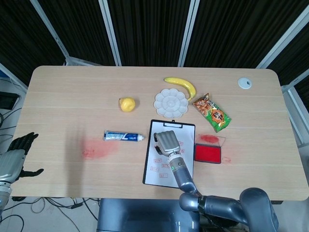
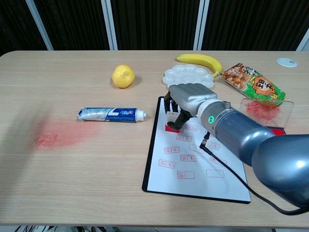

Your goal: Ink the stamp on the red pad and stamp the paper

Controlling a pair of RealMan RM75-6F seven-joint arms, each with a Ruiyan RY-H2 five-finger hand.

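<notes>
Stamp (image 2: 171, 122), red-based, sits pressed on upper left of the paper (image 2: 193, 166) on the clipboard (image 2: 150, 145), gripped from above by right hand (image 2: 186, 99) with fingers curled round it; red pad (image 1: 207, 153) lies open just right of the clipboard. Left hand (image 1: 14, 157) hangs off the table's (image 1: 72, 96) left edge, fingers apart, holding nothing. Risk: a tilted lift could smear or double the print, and the loose clipboard could slide under the push, toward toothpaste tube (image 2: 112, 114).

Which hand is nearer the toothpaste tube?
The right hand. It holds the stamp on the paper, just right of the toothpaste tube. The left hand hangs off the table's left edge, much farther away.
</notes>
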